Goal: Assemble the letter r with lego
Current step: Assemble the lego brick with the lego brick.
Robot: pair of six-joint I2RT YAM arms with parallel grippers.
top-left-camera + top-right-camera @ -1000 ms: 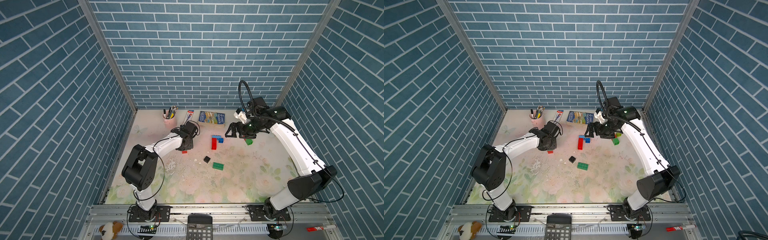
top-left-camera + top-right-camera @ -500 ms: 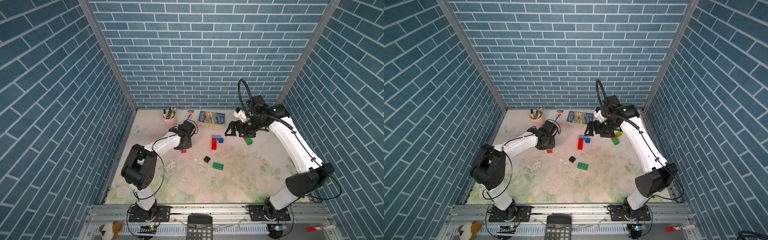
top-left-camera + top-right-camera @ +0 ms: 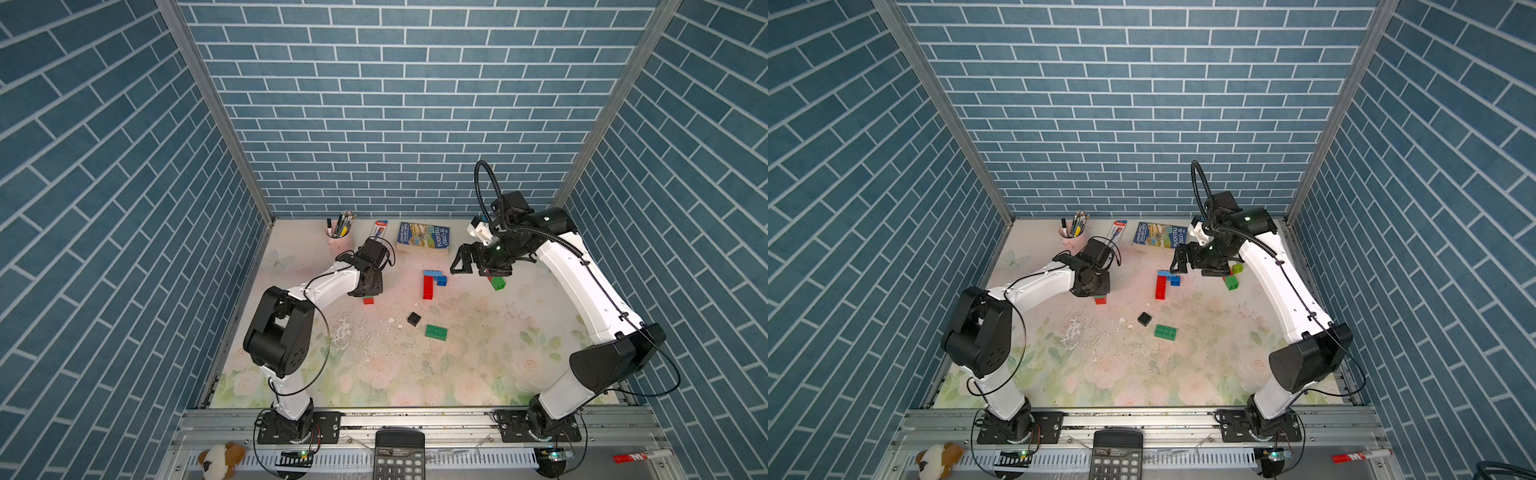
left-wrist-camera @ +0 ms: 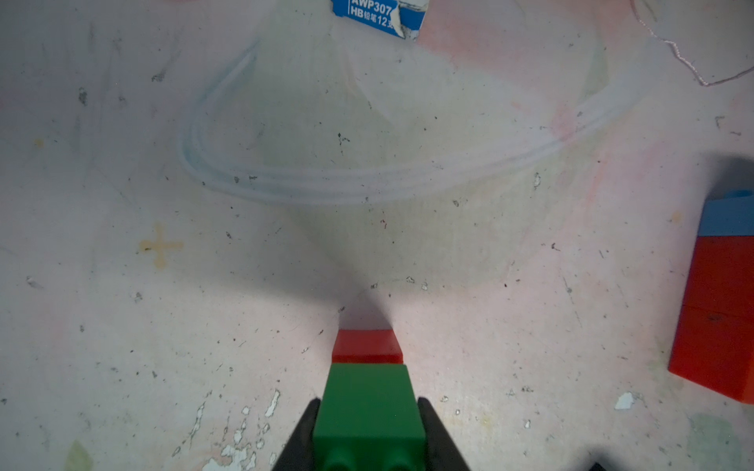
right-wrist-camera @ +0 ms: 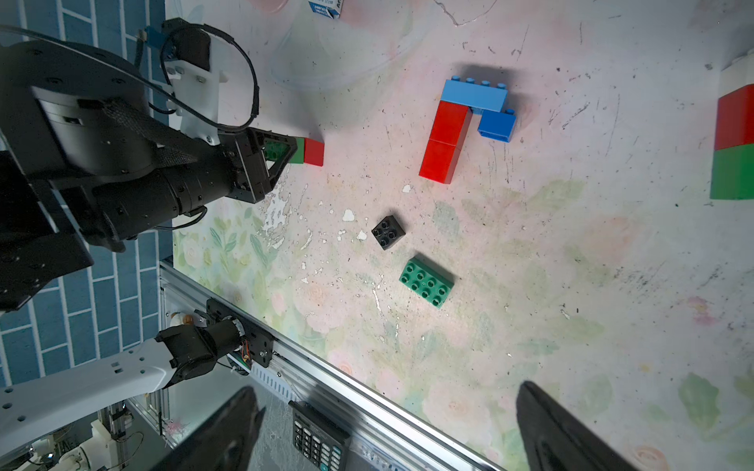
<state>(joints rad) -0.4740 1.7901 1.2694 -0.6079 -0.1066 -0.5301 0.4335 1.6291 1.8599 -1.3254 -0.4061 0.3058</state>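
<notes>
In a top view my left gripper point(image 3: 367, 292) sits low on the surface point(image 3: 478, 353) with a red brick point(image 3: 368, 300) poking out from it, while my right gripper point(image 3: 460, 266) hangs spread near the red-and-blue lego shape point(image 3: 428, 286). My left wrist view shows the jaws pinching a green brick point(image 4: 367, 399) joined end to end with that red brick. My right wrist view shows my fingers point(image 5: 232, 432) wide apart, holding nothing, with a black brick point(image 5: 388, 232) and a flat green brick point(image 5: 426, 281) lying loose.
</notes>
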